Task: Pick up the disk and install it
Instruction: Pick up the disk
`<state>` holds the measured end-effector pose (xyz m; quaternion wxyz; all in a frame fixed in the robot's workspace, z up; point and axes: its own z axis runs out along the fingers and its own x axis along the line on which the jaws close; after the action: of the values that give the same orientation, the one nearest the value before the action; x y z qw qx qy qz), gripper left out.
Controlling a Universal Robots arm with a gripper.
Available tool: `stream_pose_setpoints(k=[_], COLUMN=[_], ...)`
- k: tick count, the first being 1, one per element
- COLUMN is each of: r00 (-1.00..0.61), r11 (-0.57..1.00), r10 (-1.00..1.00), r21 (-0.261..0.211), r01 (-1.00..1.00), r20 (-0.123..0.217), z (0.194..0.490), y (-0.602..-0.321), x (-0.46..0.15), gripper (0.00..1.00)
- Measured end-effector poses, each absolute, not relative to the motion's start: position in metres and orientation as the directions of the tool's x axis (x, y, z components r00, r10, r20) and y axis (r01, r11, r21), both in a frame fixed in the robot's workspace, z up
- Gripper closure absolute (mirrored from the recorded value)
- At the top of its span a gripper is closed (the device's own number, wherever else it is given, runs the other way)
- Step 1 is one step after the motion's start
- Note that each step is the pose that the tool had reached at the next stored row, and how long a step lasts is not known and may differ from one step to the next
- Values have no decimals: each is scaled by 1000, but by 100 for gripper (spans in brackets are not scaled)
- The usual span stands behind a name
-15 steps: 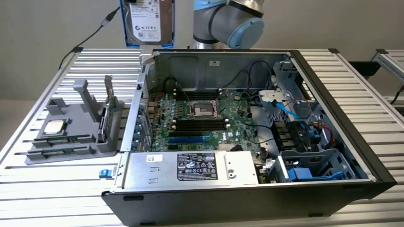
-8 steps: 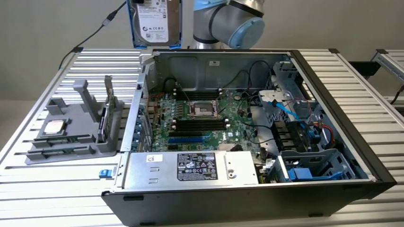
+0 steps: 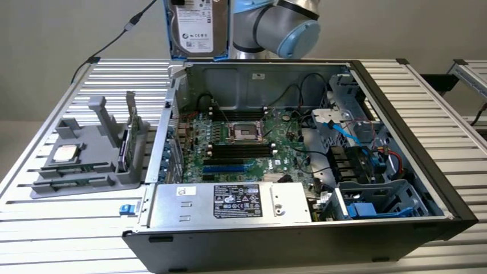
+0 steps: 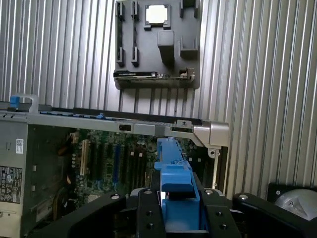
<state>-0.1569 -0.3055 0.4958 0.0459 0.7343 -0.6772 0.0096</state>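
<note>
- Ribbed aluminium table [image 3: 426, 103]: work surface with long parallel slats, carrying all the parts below.
- Black open-sided metal computer case [image 3: 304, 251]: lies on its side in the middle of the table, interior facing up.
- Green motherboard [image 3: 236, 148]: covers the case floor; a silver power supply [image 3: 228, 202] with a printed label sits along the near wall, and a grey-and-blue drive cage [image 3: 380, 197] occupies the near corner on the exterior view's right.
- Grey moulded plastic holder tray [image 3: 76, 165]: stands on the table just beside the case, on the exterior view's left. It holds a small square silver chip [image 3: 65, 153] lying flat and a thin dark card [image 3: 129, 140] standing upright.
- Disk [image 3: 199, 25]: rectangular silver-grey metal hard drive with a white printed label, clipped in a blue plastic carrier frame. It hangs upright in the air above the far wall of the case, clear of table and case.
- Gripper [image 4: 179, 210]: black fingers [image 4: 148, 213] clenched on either side of the blue carrier, grasping the disk; the wrist view looks down past it onto the motherboard.
- Grey-and-blue jointed arm [image 3: 278, 23]: stands just behind the case, beside the disk.
</note>
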Motion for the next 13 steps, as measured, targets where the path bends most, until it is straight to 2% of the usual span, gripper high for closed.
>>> stream_pose_setpoints(k=[13], r00=[83], r11=[-79], r10=[-993], r21=[55], r01=[-995], r20=[79], z=[496], y=[-326], x=[-115], gripper=[67])
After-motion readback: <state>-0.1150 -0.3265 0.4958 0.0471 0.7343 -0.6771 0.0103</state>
